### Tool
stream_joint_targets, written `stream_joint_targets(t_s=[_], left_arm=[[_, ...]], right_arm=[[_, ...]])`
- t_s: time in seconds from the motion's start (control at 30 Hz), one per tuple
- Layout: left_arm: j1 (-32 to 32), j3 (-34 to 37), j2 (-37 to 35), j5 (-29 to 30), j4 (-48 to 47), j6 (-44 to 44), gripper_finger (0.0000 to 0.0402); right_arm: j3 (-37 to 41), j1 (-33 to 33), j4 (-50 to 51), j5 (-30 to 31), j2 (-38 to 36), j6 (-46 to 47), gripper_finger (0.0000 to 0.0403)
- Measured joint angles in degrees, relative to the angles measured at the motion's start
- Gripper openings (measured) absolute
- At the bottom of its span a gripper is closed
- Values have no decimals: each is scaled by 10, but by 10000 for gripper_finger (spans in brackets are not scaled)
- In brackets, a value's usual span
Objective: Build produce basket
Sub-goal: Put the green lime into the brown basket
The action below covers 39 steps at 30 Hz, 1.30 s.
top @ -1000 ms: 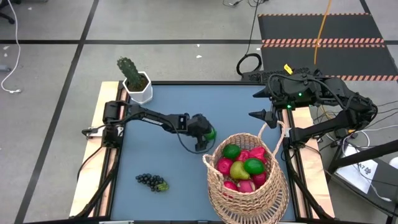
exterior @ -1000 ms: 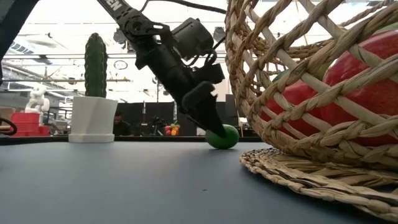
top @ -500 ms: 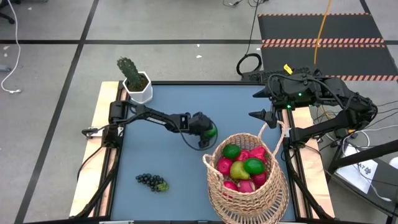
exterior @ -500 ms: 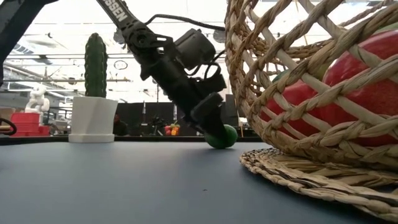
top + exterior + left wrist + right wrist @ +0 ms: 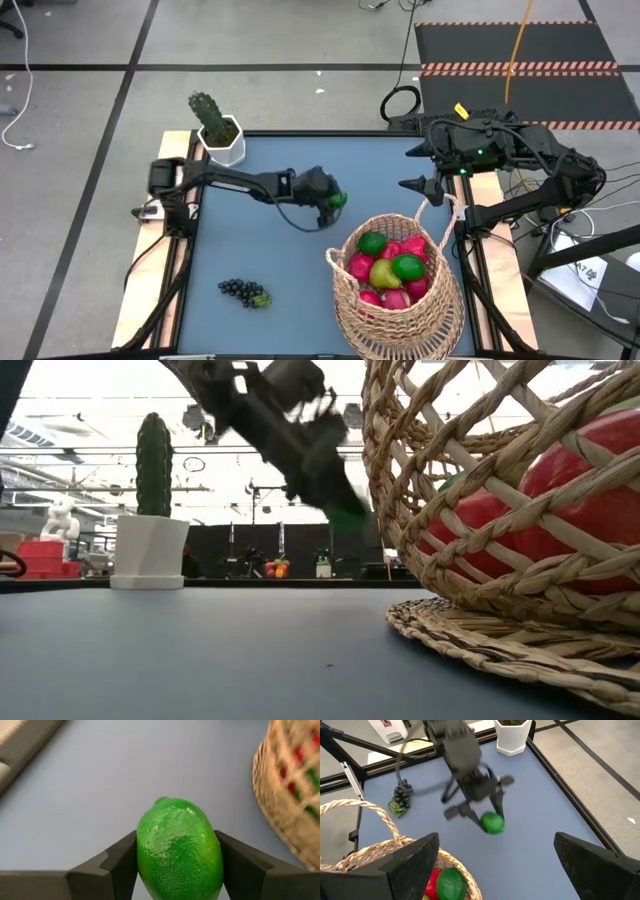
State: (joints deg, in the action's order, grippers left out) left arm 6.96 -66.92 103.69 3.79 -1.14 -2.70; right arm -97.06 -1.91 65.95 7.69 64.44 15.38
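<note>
The left arm reaches from the table's left edge across the blue top, its forearm nearly level, and the left gripper [image 5: 330,200] hangs just off the basket [image 5: 395,330] on its left side. In the low view the gripper [image 5: 340,500] points down and toward the basket, well clear of the tabletop. Its fingers [image 5: 120,865] are clamped on a lime [image 5: 180,850], one pad on each flank.

The lime is egg-shaped; in the left wrist view its long axis runs out along the fingers, with the small nub end pointing away from the wrist. From the right wrist view the lime [image 5: 493,823] hangs at the fingertips above bare table.

The right arm waits at the table's right edge, folded. The right gripper [image 5: 420,185] sits beside the basket handle [image 5: 440,215], fingers [image 5: 405,865] spread wide and holding nothing.

The basket stands at the near right of the table and holds red, pink, yellow and green fruit [image 5: 390,270]. A grape bunch [image 5: 243,292] lies on the table, well to the basket's left. A cactus [image 5: 207,112] in a white pot stands at the far left corner.

Half a second ago the lime sat on the table under the gripper; now it is lifted off, and the left arm has risen and drawn slightly toward the far side. The right arm, basket and grapes have not moved.
</note>
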Motion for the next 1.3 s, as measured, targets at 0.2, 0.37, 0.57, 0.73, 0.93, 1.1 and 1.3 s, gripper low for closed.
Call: stream_joint_targets(t_s=[0.2, 0.37, 0.57, 0.73, 0.93, 1.1, 1.3], left_arm=[[9, 0, -110, 15, -23, 7, 237], [12, 0, -197, 23, -34, -4, 238], [8, 0, -285, 23, -30, -37, 239], [0, 0, -350, 13, -5, -56, 239], [0, 0, -411, -34, 30, -91, 239], [-1, 0, -449, -64, 30, -113, 239], [-1, 0, -476, -78, 29, -112, 239]], right_arm=[[0, 0, -11, 1, 13, 0, 389], [0, 0, -60, -1, 21, 19, 389], [0, 0, -136, 0, 28, 1, 389], [0, 0, -166, 2, 31, -17, 389], [0, 0, -165, 1, 34, -15, 389], [0, 0, -165, 1, 36, -13, 389], [0, 0, -165, -2, 37, -11, 389]])
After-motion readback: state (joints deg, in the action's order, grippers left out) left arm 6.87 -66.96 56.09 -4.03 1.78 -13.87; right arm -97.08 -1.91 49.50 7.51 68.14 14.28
